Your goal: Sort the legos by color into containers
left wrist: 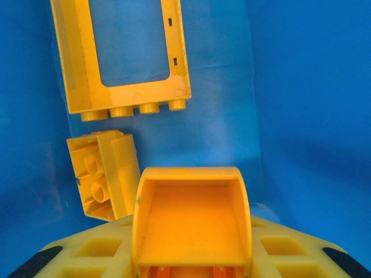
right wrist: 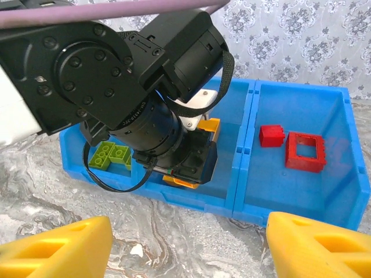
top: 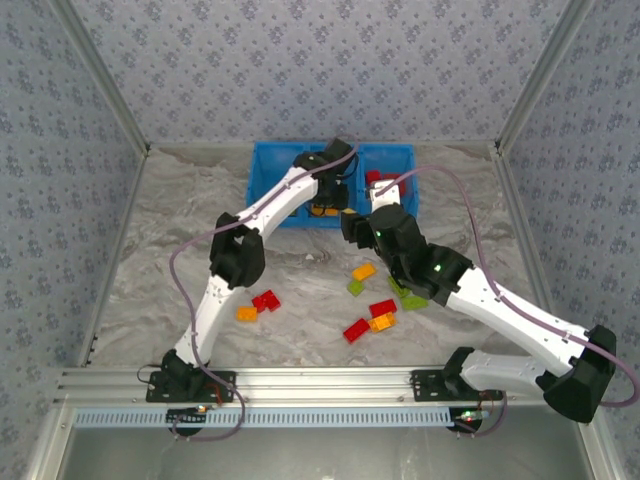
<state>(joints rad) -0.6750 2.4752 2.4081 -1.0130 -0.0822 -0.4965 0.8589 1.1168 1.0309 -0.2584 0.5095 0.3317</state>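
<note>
- Legos (top: 381,322): a loose scatter of red, orange and green bricks lies on the marbled table (top: 170,230), on the near side of the blue tray (top: 268,180) and between the two arms. One orange and one red sit apart, beside the left arm.
- Blue tray: stands at the far side of the table. The right wrist view shows a green brick (right wrist: 110,157) at its left end. A red brick (right wrist: 271,135) and a red frame (right wrist: 304,152) lie in the right compartment.
- Middle compartment: largely blocked by the left arm's wrist, from above and from the right wrist.
- In the left wrist view a yellow frame brick (left wrist: 124,58) is cut off at the top edge. A yellow brick on its side (left wrist: 104,174) lies just below it, not touching.
- Left gripper (top: 323,207): down in the middle compartment, jaws narrow. A hollow orange-yellow piece (left wrist: 191,214) sits between its fingers (left wrist: 98,249). Piece and fingers share one colour, so I cannot tell whether it is clamped or merely flanked.
- Right gripper (right wrist: 188,255): over bare table just short of the tray's near wall, fingertips spread wide, nothing between them. Both tips are cropped by the bottom edge.
</note>
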